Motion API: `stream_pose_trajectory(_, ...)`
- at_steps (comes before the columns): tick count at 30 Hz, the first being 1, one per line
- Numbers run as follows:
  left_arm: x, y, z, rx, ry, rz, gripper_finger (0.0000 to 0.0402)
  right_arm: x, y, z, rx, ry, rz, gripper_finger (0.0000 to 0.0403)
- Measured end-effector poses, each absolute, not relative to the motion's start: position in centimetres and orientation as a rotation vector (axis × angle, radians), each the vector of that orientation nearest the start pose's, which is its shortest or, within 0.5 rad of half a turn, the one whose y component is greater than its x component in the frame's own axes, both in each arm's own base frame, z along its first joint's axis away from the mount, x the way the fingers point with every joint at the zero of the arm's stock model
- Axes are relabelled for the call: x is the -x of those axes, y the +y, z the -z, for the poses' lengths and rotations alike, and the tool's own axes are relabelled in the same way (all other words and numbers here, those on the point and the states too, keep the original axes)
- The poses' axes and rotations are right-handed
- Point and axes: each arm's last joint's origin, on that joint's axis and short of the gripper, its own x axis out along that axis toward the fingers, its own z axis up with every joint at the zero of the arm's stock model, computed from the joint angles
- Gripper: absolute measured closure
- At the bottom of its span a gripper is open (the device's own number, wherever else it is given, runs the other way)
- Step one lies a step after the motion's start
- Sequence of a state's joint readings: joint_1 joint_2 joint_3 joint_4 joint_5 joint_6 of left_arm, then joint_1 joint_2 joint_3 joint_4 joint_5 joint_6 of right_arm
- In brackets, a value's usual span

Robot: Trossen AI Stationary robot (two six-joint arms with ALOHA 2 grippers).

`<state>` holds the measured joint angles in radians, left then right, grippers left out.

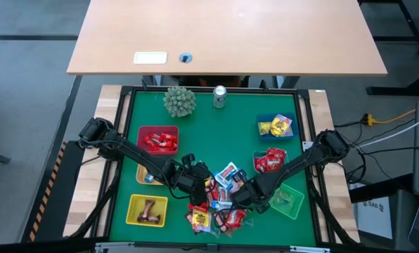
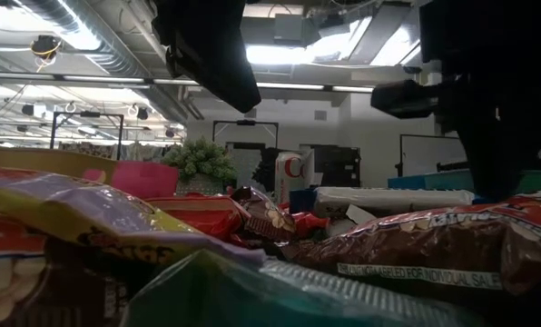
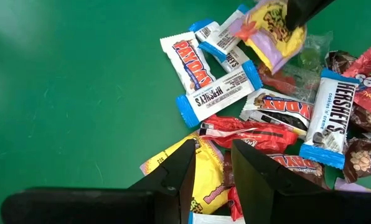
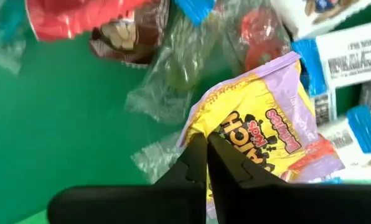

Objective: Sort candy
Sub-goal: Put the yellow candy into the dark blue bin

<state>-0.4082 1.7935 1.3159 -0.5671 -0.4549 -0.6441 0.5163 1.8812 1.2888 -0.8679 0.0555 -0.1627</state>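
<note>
Held candy: a yellow-and-purple packet (image 4: 254, 134), pinched by its edge between the right gripper (image 4: 206, 155) fingers, which are closed tight on the wrapper; the packet fans out ahead of the jaws.
Why held so: gripping one corner looks meant to peel this single packet off the heap without dragging its neighbours.
Candy pile (image 1: 220, 200): directly under and ahead of both sets of jaws; blue-white bars, red wrappers and brown ones overlap, some clear wrappers among them.
Left gripper (image 3: 211, 163): jaws stand at a narrow gap with nothing between them, poised over a yellow packet (image 3: 207, 186) and a red wrapper (image 3: 248, 132) just ahead of the fingertips.
Sorted so far: red basket (image 1: 157, 140) holds red candy, blue basket (image 1: 275, 126) yellow pieces, yellow basket (image 1: 147, 210) a brown piece; a basket of red packets (image 1: 269, 161) lies behind the right jaws; a green basket (image 1: 288, 201) sits to their outer side.
Likely destination: the blue basket, judging by colour.
Surface: green mat (image 1: 209, 133) in a dark frame.
Bystanders: spiky green ball (image 1: 179, 101) and silver can (image 1: 219, 96) at the mat's far edge, well beyond both jaws.
Room: a wooden desk (image 1: 227, 35) beyond the mat; ceiling lights and ducts overhead in the low view.
</note>
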Motion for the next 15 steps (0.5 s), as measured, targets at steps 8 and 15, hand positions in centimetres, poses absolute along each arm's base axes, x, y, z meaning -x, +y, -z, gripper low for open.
stream_pose_trajectory(8, -34.5, -13.5, -22.1, 0.158, 0.880, -0.338, 0.0310, -30.2, 16.9, -18.8, 0.594, 1.457, -0.508, 0.0402)
stream_pose_trajectory(15, -34.5, -13.5, -22.1, 0.159, 0.880, -0.338, 0.0310, -29.0, 15.9, -21.6, 0.621, 1.475, -0.514, 0.0402)
